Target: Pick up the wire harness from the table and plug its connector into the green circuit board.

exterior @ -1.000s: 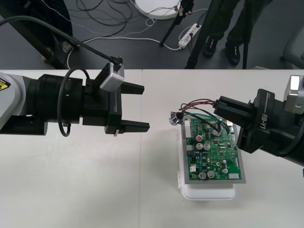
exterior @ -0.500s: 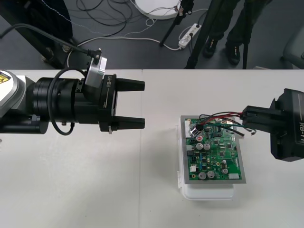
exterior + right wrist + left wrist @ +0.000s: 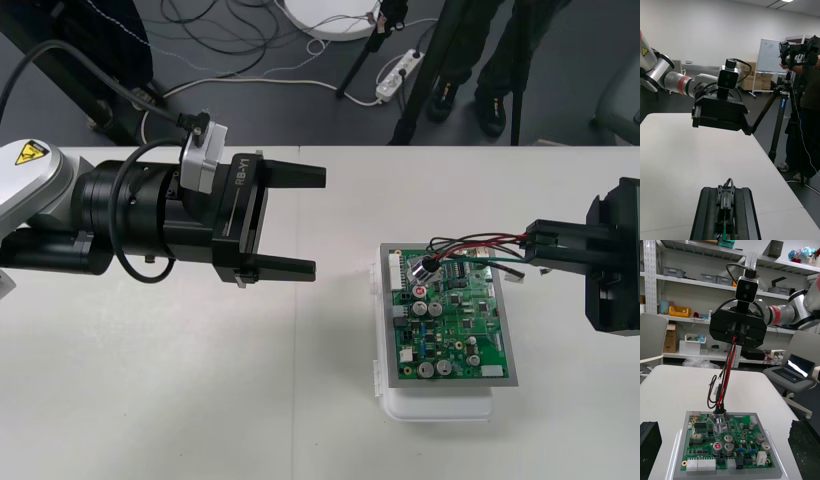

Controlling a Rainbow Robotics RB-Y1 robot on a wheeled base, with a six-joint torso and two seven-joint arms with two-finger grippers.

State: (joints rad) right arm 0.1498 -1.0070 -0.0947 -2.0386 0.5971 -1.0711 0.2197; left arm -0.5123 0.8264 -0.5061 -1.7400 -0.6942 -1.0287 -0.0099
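Right gripper: jaws pinch the wire harness at its right end. The harness runs left to right, its metal socket pointing left over the far-left part of the green circuit board. Left gripper: jaws spread, well left of the board.

plain light table, white base resting on it, green circuit board atop base
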